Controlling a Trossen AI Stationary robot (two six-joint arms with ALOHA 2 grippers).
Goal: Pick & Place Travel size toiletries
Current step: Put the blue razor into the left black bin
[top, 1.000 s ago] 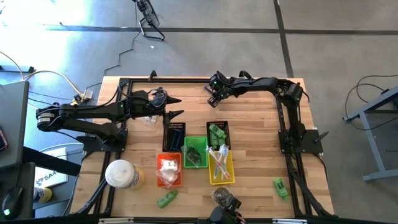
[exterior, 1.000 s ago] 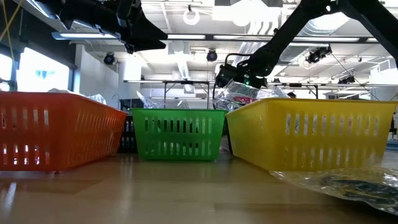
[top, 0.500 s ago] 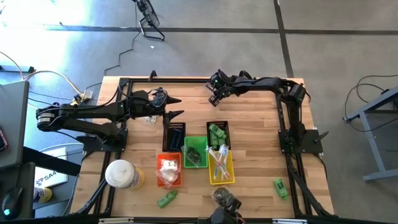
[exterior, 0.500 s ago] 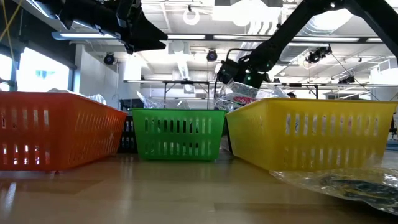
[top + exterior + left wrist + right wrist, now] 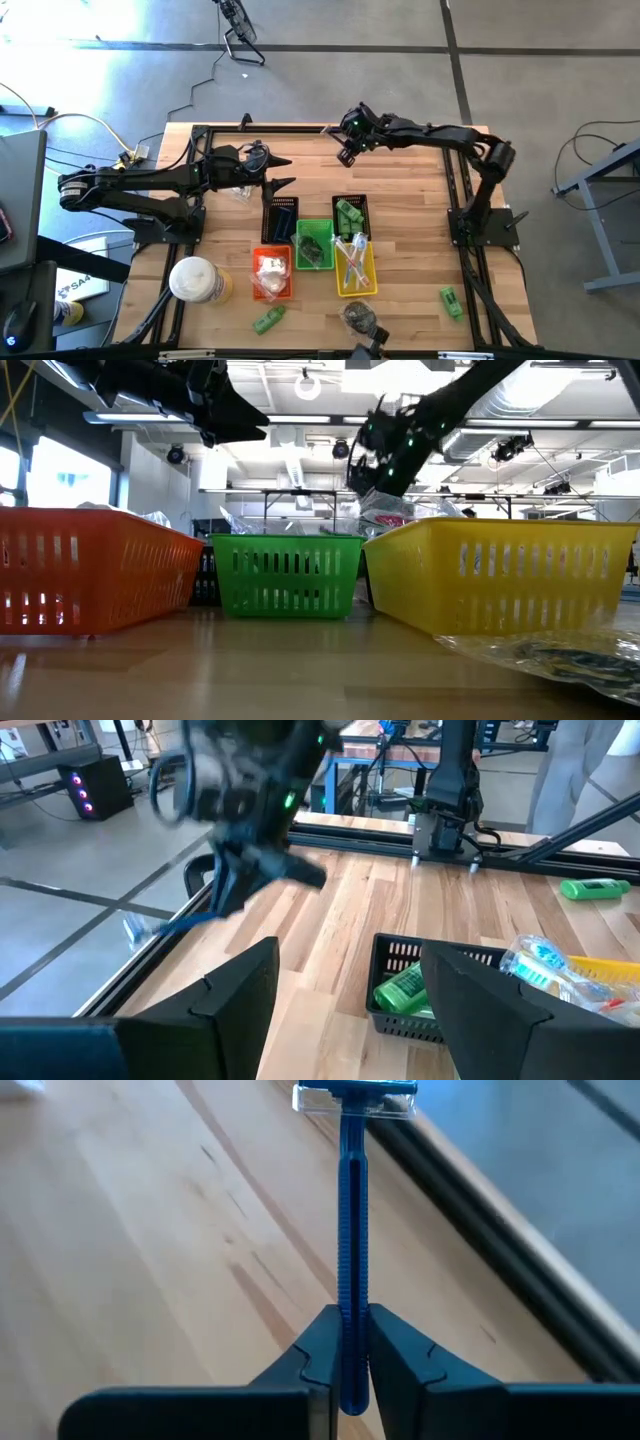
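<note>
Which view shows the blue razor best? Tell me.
The right wrist view: the blue razor stands full length, handle pinched in the right gripper. The left wrist view shows it small and blurred. High and low views show only the gripper, not the razor clearly.

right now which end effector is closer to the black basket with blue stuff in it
Left. The left end effector hovers just above the black basket; the right end effector, shut on a blue razor, is farther off near the table's far edge.

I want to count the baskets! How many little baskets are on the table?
5: orange basket, green basket, yellow basket, and two black baskets behind them. None seems hidden.
</note>
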